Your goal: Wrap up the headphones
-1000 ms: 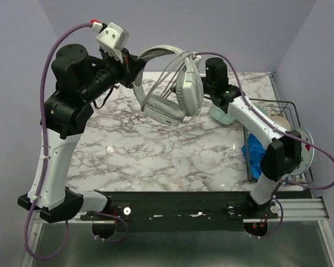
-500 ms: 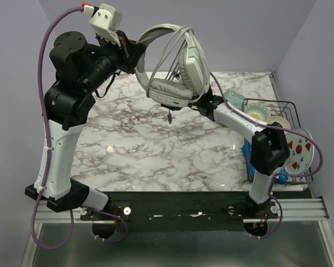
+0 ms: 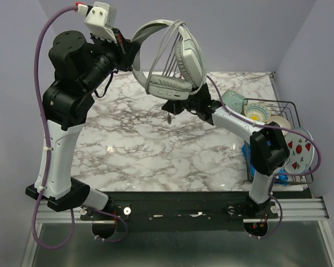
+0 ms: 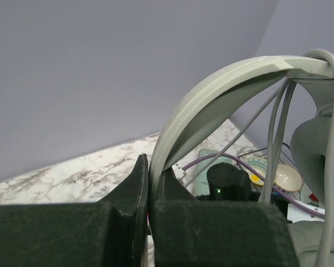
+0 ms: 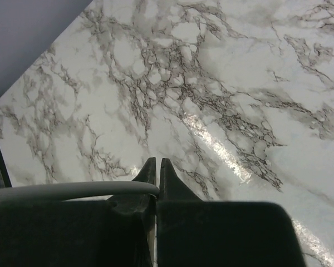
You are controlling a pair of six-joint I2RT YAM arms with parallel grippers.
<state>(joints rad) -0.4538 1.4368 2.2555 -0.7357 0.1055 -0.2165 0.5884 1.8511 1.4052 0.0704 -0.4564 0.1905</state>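
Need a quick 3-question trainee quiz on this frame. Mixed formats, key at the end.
1. True or false: the headphones lie flat on the table.
2. What are the jaws of the right gripper shut on? A) the headband B) the cable C) an earcup
3. Fill in: the left gripper holds the headphones by the ____.
Key: 1 false, they are held up above the table. 2 B. 3 headband.
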